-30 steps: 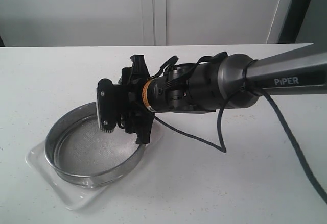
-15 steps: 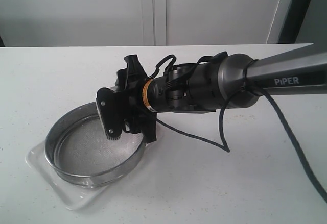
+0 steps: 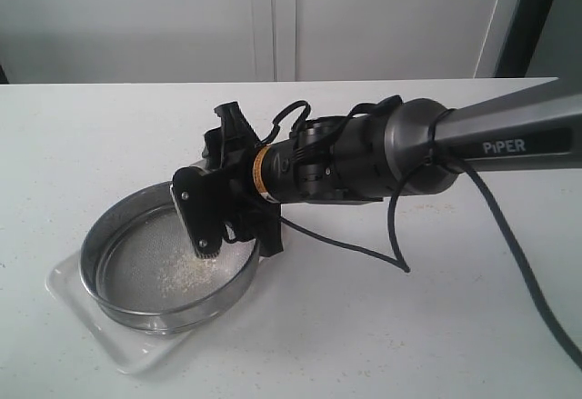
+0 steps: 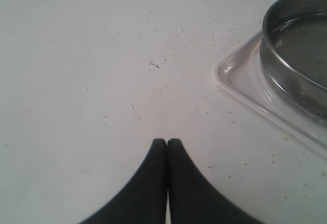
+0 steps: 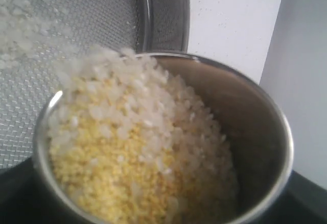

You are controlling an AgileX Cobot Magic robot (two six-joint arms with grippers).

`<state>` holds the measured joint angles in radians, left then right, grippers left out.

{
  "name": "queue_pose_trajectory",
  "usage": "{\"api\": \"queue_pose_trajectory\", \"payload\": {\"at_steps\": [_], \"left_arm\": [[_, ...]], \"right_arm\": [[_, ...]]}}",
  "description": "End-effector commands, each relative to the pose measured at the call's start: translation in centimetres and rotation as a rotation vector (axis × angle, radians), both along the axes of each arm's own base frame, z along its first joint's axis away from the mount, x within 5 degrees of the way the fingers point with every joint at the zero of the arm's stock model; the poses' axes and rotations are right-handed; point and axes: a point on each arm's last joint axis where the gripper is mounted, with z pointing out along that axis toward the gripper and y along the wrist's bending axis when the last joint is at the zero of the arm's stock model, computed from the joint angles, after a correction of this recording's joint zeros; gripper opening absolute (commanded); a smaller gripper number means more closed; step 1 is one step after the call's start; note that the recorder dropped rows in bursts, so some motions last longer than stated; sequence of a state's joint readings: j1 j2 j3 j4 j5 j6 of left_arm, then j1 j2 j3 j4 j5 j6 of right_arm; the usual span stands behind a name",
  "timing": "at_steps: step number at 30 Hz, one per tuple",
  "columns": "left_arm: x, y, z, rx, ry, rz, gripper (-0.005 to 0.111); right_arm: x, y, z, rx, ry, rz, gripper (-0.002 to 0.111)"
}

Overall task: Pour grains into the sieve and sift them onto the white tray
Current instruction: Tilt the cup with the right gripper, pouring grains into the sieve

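Right gripper (image 3: 232,234) reaches across to the near-left of the table (image 3: 409,326), clamped on a steel cup (image 5: 255,127) and tipped over the sieve (image 3: 168,315). In the exterior view the cup is mostly hidden behind the gripper body. The wrist cam shows it nearly full: yellow granules mixed with white rice-like grains (image 5: 133,152), the load banked against the lip nearest the mesh, and some blurred white ones past the lip over the mesh. A small pale scatter sits on the mesh right under the gripper, toward the sieve's right side. The sieve sits on the white tray (image 3: 77,294), with tray corners showing past the rim on the left and near sides. Left gripper (image 4: 167,145) is fully closed with tips touching, holding nothing, low over bare table just beside the tray corner; loose specks dot the table there.
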<state>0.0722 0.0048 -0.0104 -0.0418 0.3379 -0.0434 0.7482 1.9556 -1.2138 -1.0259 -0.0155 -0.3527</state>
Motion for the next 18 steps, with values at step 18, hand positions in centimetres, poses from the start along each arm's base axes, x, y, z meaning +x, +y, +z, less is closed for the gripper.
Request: {"api": "queue_pose_trajectory", "payload": {"at_steps": [18], "left_arm": [[-0.09,-0.09,-0.46,-0.009,0.022,-0.009,0.000]], "right_arm": [[-0.09,0.61,0.42,-0.024,-0.080,0.116,0.000]]}}
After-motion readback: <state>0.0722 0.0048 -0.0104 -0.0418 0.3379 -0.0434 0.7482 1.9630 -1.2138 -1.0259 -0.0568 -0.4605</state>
